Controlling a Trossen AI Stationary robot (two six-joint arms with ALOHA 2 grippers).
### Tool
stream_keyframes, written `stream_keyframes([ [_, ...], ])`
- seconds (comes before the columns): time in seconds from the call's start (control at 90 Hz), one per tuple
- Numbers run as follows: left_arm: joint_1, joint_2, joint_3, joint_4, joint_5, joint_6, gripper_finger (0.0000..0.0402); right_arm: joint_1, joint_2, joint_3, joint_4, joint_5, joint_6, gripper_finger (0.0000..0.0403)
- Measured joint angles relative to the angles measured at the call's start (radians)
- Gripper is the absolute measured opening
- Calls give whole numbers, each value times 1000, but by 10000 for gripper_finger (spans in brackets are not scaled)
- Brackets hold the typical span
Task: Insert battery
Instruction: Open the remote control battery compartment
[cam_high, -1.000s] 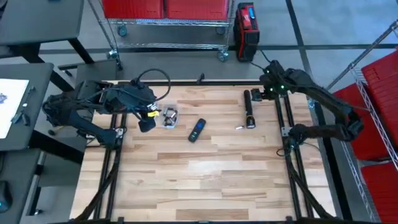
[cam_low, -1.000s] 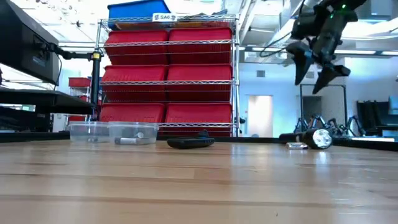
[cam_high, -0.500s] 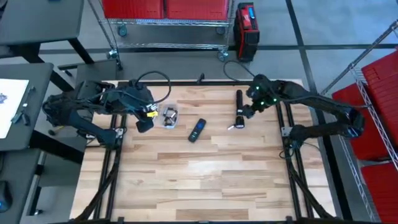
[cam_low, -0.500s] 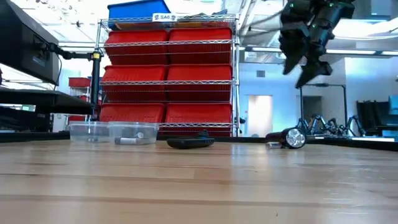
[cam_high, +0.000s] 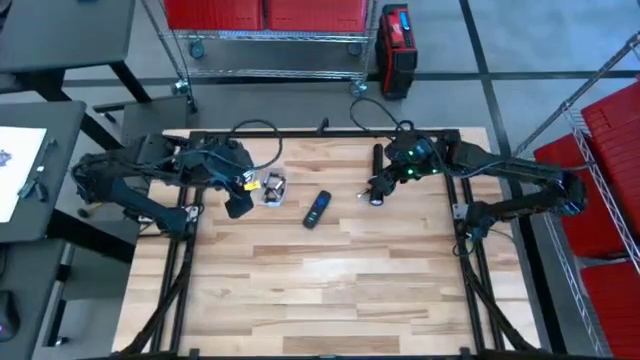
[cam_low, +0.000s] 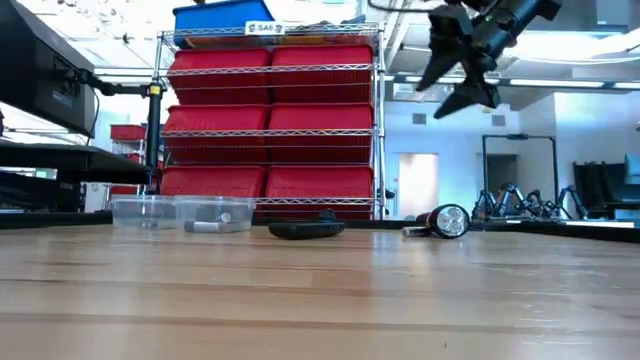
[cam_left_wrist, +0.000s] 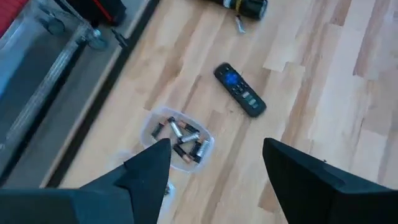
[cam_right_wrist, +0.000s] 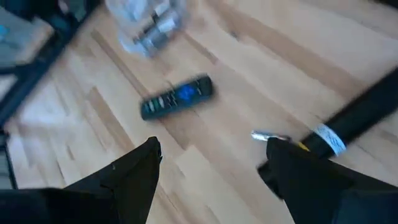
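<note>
the remote (cam_high: 316, 209) lies flat on the wooden bench (cam_high: 330, 290), a little behind the bench's middle, and it serves here as the landmark. in the left wrist view the remote (cam_left_wrist: 240, 98) shows its buttons and a blue patch facing up.

just left of the remote stands a clear plastic container (cam_high: 273, 187) holding several loose batteries (cam_left_wrist: 184, 138); from the low view the container (cam_low: 182, 213) sits on the bench surface with the remote (cam_low: 306, 229) beside it.

right of the remote lies a black flashlight (cam_high: 377, 173), its lens end (cam_low: 448, 220) turned toward the bench's front. a small silvery piece (cam_right_wrist: 268, 136), too small to identify, rests on the wood near the flashlight's head, between it and the remote.

the left hand (cam_high: 237, 204) hovers left of the remote, just beyond the container, raised off the bench. its two dark fingers (cam_left_wrist: 146, 168) stand wide apart and hold nothing.

the right hand (cam_high: 381, 186) hangs in the air right of the remote, over the flashlight. in the low view the right hand (cam_low: 457, 72) is well above the bench with its fingers (cam_right_wrist: 139, 165) spread open and empty.

behind the bench a wire shelf rack (cam_low: 270, 120) carries red bins (cam_low: 323, 100).
</note>
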Motion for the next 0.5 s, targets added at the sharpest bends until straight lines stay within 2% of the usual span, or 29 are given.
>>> stream_keyframes([
  [0.244,35,26,-145,155,17,-120,235,65,0,1,26,30,-83,282],
  [0.5,145,227,-192,379,105,-165,235,94,0,1,21,31,-165,282],
])
